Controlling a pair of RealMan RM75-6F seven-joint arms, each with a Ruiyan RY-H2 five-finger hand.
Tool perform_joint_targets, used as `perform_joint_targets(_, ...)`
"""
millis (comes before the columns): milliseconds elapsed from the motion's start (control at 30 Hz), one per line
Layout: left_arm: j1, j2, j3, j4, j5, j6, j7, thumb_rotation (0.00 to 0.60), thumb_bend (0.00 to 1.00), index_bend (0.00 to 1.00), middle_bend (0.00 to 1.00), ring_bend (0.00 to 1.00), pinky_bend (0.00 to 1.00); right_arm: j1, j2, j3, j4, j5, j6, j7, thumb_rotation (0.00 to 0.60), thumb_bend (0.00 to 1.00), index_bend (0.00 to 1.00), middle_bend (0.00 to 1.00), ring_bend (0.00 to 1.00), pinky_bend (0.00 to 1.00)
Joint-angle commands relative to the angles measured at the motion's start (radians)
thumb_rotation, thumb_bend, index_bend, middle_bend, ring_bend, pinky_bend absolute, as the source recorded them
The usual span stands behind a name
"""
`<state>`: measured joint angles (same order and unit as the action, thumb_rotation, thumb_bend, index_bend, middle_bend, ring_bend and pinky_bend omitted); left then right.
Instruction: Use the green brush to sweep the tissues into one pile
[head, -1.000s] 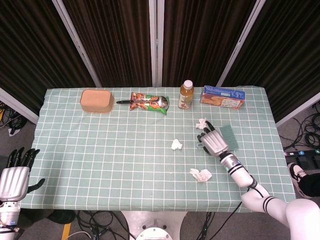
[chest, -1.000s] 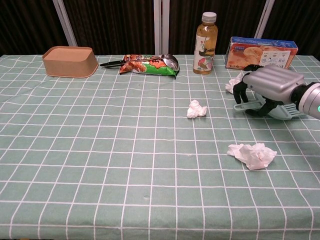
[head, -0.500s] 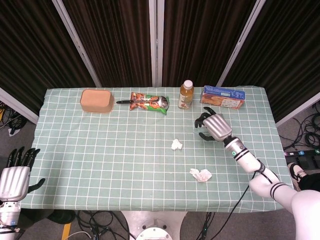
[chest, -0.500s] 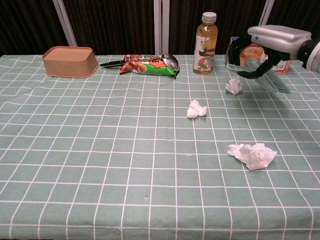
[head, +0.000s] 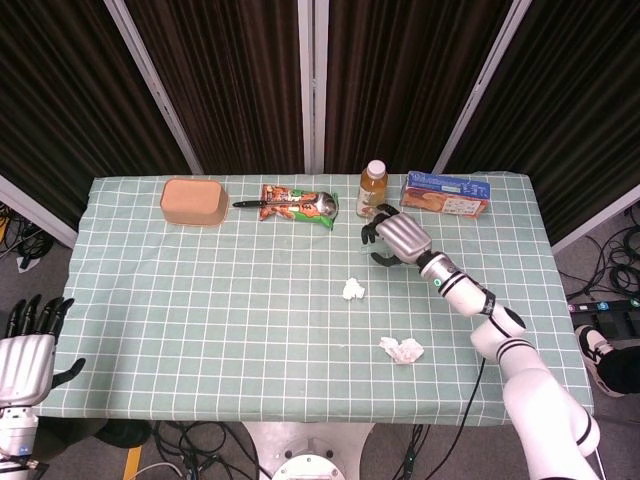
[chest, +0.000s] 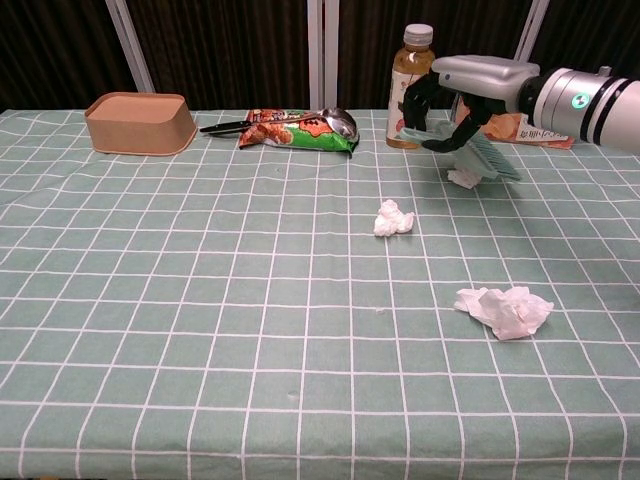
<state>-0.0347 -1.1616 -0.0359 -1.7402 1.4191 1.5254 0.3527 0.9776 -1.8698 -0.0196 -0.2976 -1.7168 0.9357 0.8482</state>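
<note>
My right hand (chest: 468, 88) grips the green brush (chest: 486, 157) above the table, just right of the bottle, bristles angled down to the right. A small crumpled tissue (chest: 461, 178) lies directly under the bristles; whether they touch it I cannot tell. A second tissue (chest: 393, 217) (head: 352, 289) sits mid-table, to the left and nearer. The third, larger tissue (chest: 505, 307) (head: 402, 349) lies closer to the front edge. In the head view my right hand (head: 393, 236) covers the brush. My left hand (head: 30, 352) hangs off the table's front left corner, fingers spread, empty.
Along the back edge stand a brown box (head: 192, 201), a snack bag (head: 295, 206) with a spoon (head: 325, 203) on it, a drink bottle (chest: 412, 90) and a cracker box (head: 446, 194). The bottle is close beside my right hand. Green checked cloth (head: 200, 300) covers the table.
My right hand lifted the brush off the table at the right and carried it back and leftward to beside the bottle, over the rear tissue. The left hand stayed put.
</note>
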Motion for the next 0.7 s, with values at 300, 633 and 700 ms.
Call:
perform_joint_targets(300,0.001,0.009,-0.002,-0.023,-0.009,0.001,0.023,0.6,0.16,0.12,0.12,0.0,0.0,-0.03,-0.086,-0.022,0.052,0.018,0.086,0.269,0.6,0.39,0.73,0.63,0.3,0.14)
perform_joint_targets(633,-0.008,0.005,-0.001,-0.017,0.005,-0.005,0.021,0.6,0.16,0.12,0.12,0.0,0.0,-0.098,-0.043,-0.082,-0.038,-0.033,0.322,0.416,0.6,0.39,0.73,0.63,0.3,0.14)
perform_joint_targets(700,-0.007,0.005,0.0,-0.017,0.006,-0.004,0.02,0.6,0.16,0.12,0.12,0.0,0.0,-0.107,-0.034,-0.085,-0.065,-0.037,0.36,0.43,0.6,0.39,0.73,0.63,0.3,0.14)
